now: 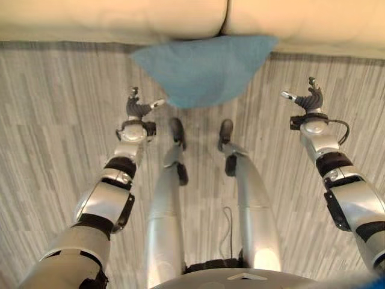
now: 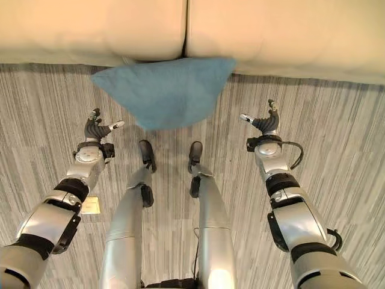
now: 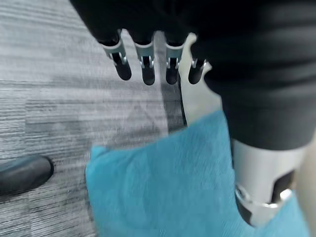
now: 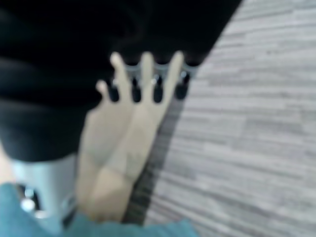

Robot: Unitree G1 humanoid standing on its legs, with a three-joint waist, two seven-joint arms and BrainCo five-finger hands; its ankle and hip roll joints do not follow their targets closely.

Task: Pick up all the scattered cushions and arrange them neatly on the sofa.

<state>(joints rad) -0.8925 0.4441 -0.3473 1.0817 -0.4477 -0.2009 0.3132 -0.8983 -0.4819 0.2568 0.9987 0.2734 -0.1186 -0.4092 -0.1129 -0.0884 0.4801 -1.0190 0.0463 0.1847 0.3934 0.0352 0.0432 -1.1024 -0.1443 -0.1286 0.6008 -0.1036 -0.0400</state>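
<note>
A blue cushion [image 1: 204, 69] lies on the grey floor, leaning against the front of the cream sofa [image 1: 114, 18] below the seam between its two seat cushions. It also shows in the left wrist view as blue cloth [image 3: 163, 182]. My left hand [image 1: 139, 107] hovers open just left of the cushion's lower edge, apart from it. My right hand [image 1: 307, 99] is open to the right of the cushion, with a wider gap. Both hands hold nothing; fingers [image 3: 145, 66] in the left wrist view are straight.
The sofa's front edge [image 2: 277, 60] runs across the top of the view. Grey striped floor [image 2: 343, 138] spreads to both sides. A small pale tag [image 2: 90, 206] lies on the floor by my left arm.
</note>
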